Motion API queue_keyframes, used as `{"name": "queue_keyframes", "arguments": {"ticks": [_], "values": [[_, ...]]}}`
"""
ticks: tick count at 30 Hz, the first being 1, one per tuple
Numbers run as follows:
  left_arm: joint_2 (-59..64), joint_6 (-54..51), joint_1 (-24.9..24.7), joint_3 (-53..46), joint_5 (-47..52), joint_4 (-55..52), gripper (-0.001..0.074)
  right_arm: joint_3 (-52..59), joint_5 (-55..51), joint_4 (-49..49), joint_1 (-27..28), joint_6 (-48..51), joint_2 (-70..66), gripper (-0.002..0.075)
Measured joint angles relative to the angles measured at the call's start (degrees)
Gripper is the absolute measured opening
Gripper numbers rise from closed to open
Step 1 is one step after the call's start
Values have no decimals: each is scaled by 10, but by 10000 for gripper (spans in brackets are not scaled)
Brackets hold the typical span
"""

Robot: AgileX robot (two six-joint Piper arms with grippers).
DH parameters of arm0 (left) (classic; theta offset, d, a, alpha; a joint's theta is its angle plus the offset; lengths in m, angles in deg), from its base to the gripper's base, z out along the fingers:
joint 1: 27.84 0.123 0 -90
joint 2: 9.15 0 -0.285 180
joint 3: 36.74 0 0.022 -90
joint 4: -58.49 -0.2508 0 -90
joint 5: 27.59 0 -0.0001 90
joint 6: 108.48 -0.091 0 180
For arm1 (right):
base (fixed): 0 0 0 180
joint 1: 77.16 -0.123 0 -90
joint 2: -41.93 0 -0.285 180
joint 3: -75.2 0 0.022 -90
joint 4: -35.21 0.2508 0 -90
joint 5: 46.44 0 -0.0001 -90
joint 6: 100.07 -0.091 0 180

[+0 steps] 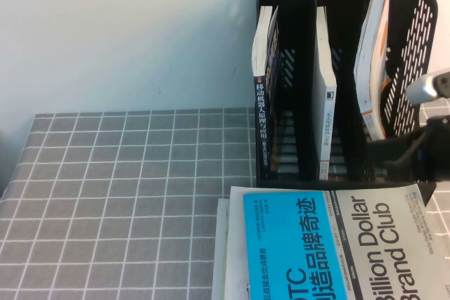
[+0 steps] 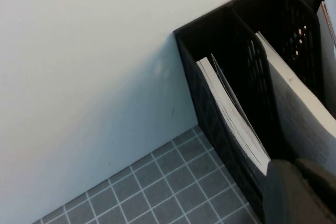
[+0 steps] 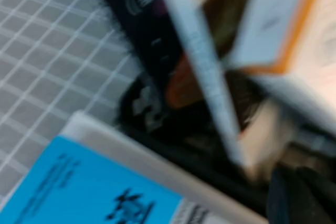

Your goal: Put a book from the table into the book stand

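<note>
The black book stand (image 1: 411, 5) has three compartments and stands at the back right. An orange-and-white book (image 1: 373, 54) leans in its right compartment. My right gripper (image 1: 380, 154) is at the lower front of that compartment, just above the books on the table. In the right wrist view its fingers (image 3: 298, 184) look shut and empty, below the blurred orange-edged book (image 3: 294, 24). A blue-and-white "Billion Dollar Brand Club" book (image 1: 394, 244) lies in front of the stand. My left gripper (image 2: 298, 169) is shut and empty near the stand's left compartment (image 2: 210, 93); it is out of the high view.
A black-spined book (image 1: 264, 103) stands in the left compartment and a white book (image 1: 325, 89) in the middle one. The grey checked tablecloth (image 1: 126, 194) covers the table to the left. A white wall is right behind the stand.
</note>
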Motion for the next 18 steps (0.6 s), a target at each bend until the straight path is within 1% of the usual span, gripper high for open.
{"name": "queue_keyframes", "arguments": {"ticks": [2, 4, 6, 9, 14, 18], "values": [[0, 0, 0, 0, 0, -3, -2, 0, -22, 15, -5, 24, -8, -3], [0, 0, 0, 0, 0, -5, -2, 0, -28, 79, -11, 84, -23, -3], [0, 0, 0, 0, -2, -5, -2, -4, -31, 156, -13, 170, -44, -3], [0, 0, 0, 0, -4, -5, -2, -31, -19, 195, -15, 243, -72, -3], [0, -1, 0, 0, -4, -5, -2, -76, 13, 204, -18, 264, -77, -3], [-1, -6, 4, 0, 0, -5, -2, -102, 102, 216, -18, 259, -50, -3]]}}
